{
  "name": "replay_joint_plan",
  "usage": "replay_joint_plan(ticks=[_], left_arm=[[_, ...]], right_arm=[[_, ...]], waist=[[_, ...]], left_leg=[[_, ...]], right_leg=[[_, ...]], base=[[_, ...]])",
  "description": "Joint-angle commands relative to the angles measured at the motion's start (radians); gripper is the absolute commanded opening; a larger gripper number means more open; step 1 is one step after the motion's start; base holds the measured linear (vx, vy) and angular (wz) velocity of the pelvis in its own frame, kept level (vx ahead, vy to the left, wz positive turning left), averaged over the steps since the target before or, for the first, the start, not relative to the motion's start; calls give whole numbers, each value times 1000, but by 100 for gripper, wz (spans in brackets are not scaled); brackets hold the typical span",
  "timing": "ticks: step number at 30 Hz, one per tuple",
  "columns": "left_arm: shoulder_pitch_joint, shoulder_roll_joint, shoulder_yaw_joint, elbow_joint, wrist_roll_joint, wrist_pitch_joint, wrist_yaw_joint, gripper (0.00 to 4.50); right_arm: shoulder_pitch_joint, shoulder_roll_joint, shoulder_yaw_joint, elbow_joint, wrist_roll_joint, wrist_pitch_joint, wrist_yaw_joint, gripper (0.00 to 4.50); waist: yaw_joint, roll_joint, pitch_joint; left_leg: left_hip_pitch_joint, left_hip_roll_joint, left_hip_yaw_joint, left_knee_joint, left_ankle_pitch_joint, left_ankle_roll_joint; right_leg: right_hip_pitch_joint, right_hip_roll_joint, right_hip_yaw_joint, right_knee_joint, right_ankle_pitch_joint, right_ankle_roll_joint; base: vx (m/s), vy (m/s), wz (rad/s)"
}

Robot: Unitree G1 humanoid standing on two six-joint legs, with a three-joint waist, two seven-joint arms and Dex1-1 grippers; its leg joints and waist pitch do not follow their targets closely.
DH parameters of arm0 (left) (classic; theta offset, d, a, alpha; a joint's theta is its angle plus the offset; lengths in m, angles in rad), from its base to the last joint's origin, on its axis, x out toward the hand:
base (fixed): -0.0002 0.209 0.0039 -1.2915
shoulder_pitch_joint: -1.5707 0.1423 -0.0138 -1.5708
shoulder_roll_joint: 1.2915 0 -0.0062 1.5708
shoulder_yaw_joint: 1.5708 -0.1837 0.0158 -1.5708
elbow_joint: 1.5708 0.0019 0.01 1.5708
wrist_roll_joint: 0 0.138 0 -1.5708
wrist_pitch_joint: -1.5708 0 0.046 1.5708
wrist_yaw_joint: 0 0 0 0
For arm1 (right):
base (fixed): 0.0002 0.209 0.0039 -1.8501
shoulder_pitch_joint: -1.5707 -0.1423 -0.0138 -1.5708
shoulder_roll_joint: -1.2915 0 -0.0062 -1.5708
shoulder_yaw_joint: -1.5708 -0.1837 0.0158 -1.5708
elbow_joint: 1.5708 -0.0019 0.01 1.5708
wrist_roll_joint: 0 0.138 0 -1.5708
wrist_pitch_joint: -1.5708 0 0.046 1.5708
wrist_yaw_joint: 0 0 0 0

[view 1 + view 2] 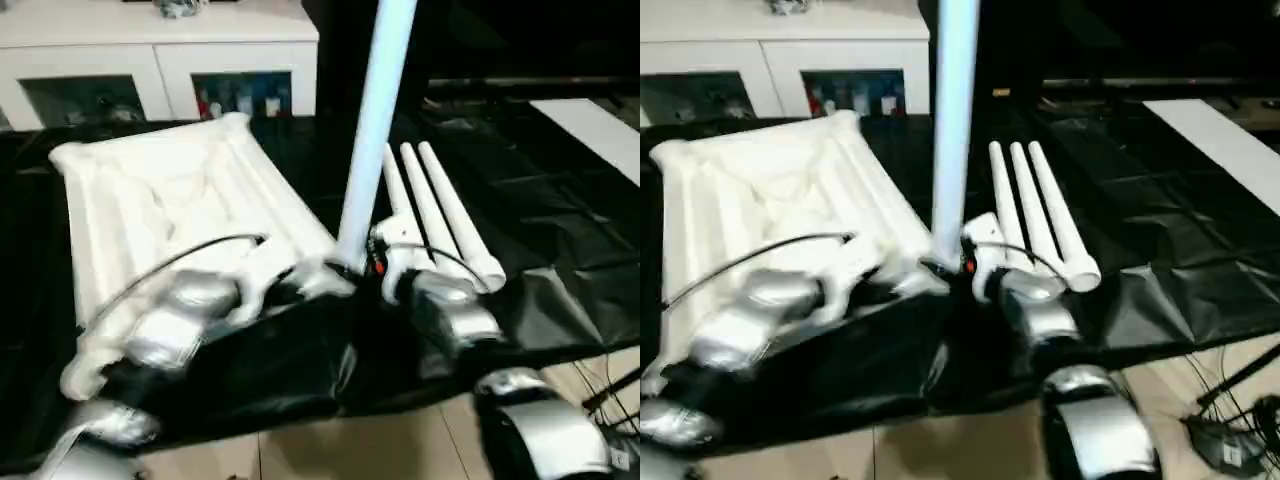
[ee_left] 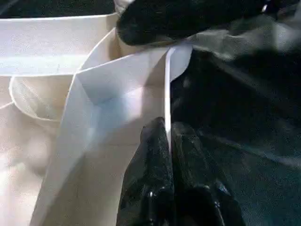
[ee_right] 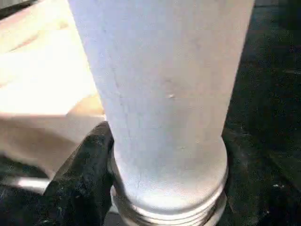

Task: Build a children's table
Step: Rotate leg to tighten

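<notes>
Left claw pinches shut on the thin rim of the upturned table top, right at its near corner. Just beside it, the right claw stands around the base of the upright leg; grip or mere cradle, I cannot tell. Beyond the right claw, three spare legs lie together on the black-draped tabletop. The danger: that leg looks barely seated, so a loose hold could topple it.
</notes>
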Motion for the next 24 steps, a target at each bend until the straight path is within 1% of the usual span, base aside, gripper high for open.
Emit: replay_joint_plan(ticks=[1,2,3,4,5,6,7,9,12,13,15,17,18,19,20,21,22,23,24], left_arm=[[-22,-101,-23,95,16,46,132,0],[-34,-126,-26,117,22,53,158,0],[-46,-147,-27,136,28,56,180,0],[-53,-156,-27,147,31,56,190,0],[-53,-156,-27,147,31,56,190,0],[-57,-158,-29,151,36,52,196,0],[-57,-158,-29,151,36,52,196,0],[-64,-160,-25,159,47,42,199,0],[-65,-149,-25,160,54,31,194,0],[-65,-140,-28,164,59,8,185,0],[-65,-133,-30,171,66,-15,174,0],[-60,-125,-30,165,64,-15,164,0],[-56,-118,-34,159,65,-25,154,0],[-49,-109,-36,150,63,-31,139,0],[-45,-103,-35,145,62,-32,132,0],[-37,-88,-38,135,63,-50,113,0],[-28,-72,-39,124,61,-63,92,0],[-20,-52,-37,116,60,-81,72,0],[-20,-52,-37,116,60,-81,72,0]], right_arm=[[-16,87,-6,69,13,46,-119,274],[-26,110,-20,78,21,53,-156,274],[-34,126,-23,85,19,54,-181,274],[-38,132,-22,89,16,55,-195,274],[-38,132,-22,89,16,55,-195,274],[-39,134,-14,90,7,53,-198,274],[-39,134,-14,90,7,53,-198,274],[-44,138,-3,96,-15,40,-208,274],[-43,140,-13,91,-3,22,-171,274],[-43,141,-31,83,19,16,-146,309],[-46,139,-45,76,30,3,-126,344],[-46,129,-46,67,32,-9,-117,346],[-46,123,-47,61,35,-13,-108,366],[-45,114,-47,56,33,-20,-103,380],[-45,107,-46,52,31,-24,-96,380],[-43,92,-43,43,29,-32,-76,391],[-40,74,-39,31,26,-41,-50,391],[-35,52,-32,15,18,-51,-13,412],[-35,52,-32,15,18,-51,-13,425]], waist=[[0,1,-44],[-1,0,-44],[0,-2,-45],[3,1,-45],[2,0,-43],[3,0,-44],[2,0,-45],[2,1,-45],[0,1,-44],[0,1,-44],[1,1,-43],[1,2,-43],[1,1,-44],[0,-1,-45],[0,0,-45],[1,1,-46],[1,0,-47],[2,-1,-48],[4,0,-49]], left_leg=[[22,36,-23,-80,-347,-17],[24,36,-22,-80,-349,-19],[23,35,-22,-81,-343,-19],[23,36,-23,-83,-345,-18],[23,36,-22,-83,-355,-16],[21,35,-24,-84,-366,-13],[19,36,-25,-85,-365,-9],[19,37,-25,-88,-359,-7],[18,37,-27,-90,-373,-8],[19,37,-27,-90,-380,-7],[20,37,-26,-90,-386,-5],[19,37,-26,-90,-386,-1],[15,37,-28,-92,-375,0],[13,38,-28,-92,-359,3],[13,38,-27,-92,-353,5],[14,38,-26,-91,-345,8],[9,38,-25,-90,-331,13],[9,39,-24,-90,-309,19],[9,39,-24,-88,-297,22]], right_leg=[[17,-62,39,-103,-361,-171],[15,-61,40,-103,-361,-169],[17,-59,40,-101,-337,-170],[17,-60,38,-101,-323,-170],[16,-58,38,-102,-324,-169],[19,-61,36,-103,-329,-166],[21,-62,35,-104,-327,-163],[22,-62,35,-105,-315,-163],[22,-63,35,-107,-323,-160],[21,-64,35,-109,-332,-157],[19,-64,36,-111,-340,-155],[20,-66,37,-111,-347,-154],[24,-67,35,-112,-354,-151],[25,-68,36,-111,-344,-150],[25,-68,35,-110,-338,-153],[25,-68,36,-111,-332,-157],[28,-69,36,-110,-322,-161],[29,-69,36,-107,-296,-167],[29,-68,35,-106,-280,-170]], base=[[0,0,0],[0,0,0],[0,0,0],[0,0,0],[0,0,0],[0,0,0],[0,0,0],[0,0,0],[0,0,0],[0,0,0],[0,0,0],[0,0,0],[0,0,0],[0,0,0],[0,0,0],[0,0,0],[0,0,0],[0,0,0],[0,0,0]])
